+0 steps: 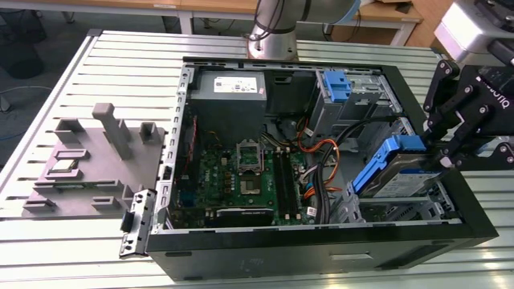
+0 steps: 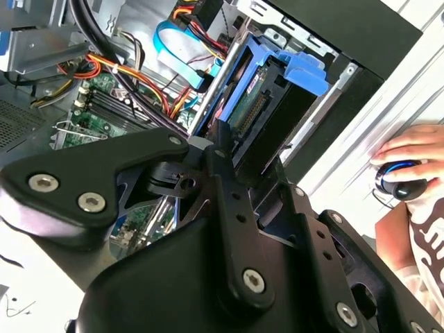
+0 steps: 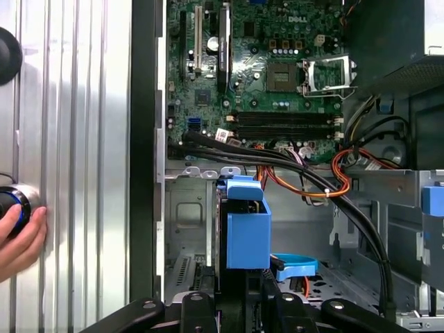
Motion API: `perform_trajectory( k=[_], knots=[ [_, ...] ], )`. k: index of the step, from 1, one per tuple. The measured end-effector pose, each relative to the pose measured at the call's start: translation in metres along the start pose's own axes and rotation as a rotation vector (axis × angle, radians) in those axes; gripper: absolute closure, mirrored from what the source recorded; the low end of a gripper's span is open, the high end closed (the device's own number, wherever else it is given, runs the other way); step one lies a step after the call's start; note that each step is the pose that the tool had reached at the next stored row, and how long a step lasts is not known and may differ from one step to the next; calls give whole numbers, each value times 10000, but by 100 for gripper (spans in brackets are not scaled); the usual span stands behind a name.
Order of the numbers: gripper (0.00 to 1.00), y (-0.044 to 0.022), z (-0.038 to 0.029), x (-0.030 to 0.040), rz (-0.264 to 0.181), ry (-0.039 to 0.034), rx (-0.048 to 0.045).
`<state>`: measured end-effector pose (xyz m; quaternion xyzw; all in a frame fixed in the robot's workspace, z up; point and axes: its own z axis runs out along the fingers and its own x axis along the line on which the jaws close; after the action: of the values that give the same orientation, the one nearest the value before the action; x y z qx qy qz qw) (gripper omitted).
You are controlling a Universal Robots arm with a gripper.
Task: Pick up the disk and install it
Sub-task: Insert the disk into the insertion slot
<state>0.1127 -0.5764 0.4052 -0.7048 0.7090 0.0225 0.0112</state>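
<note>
1. The gripper (image 1: 444,158) hung over the end of the open computer case (image 1: 321,250) on the exterior view's right, its black fingers closed on the upper end of the disk (image 1: 399,174)
2. The disk stood tilted on edge just below the gripper, its lower part down inside the drive bay and its blue side rail facing the middle of the case
3. In the first wrist view the disk's blue rail (image 3: 248,232) rose straight out from between the two finger linkages, so the disk sat centred in the grasp
4. In the second wrist view the disk (image 2: 260,104) lay just past the fingertips, against the metal frame of the bay
5. Beside the bay, black and orange cables (image 1: 321,158) ran across to the motherboard (image 1: 241,174), which lay flat on the case floor
6. Farther in, a grey power-supply box (image 1: 229,87) filled one far corner, and a bare blue bracket (image 1: 337,84) sat in the bay next to it
7. Outside the case, a grey fixture plate (image 1: 96,162) rested on the slatted table (image 1: 120,60) on the exterior view's left, well apart from the disk
8. A person's hand (image 3: 17,243) rested on a round blue-ringed device (image 3: 10,201) on the table beside the case
</note>
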Motion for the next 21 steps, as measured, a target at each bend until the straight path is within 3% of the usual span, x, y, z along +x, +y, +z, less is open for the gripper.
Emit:
perform_trajectory(
  k=[11, 21],
  knots=[
    [65, -3, 201, 9, -1, 2, 6],
    [65, -3, 203, 9, -1, 5, 7]
  ],
)
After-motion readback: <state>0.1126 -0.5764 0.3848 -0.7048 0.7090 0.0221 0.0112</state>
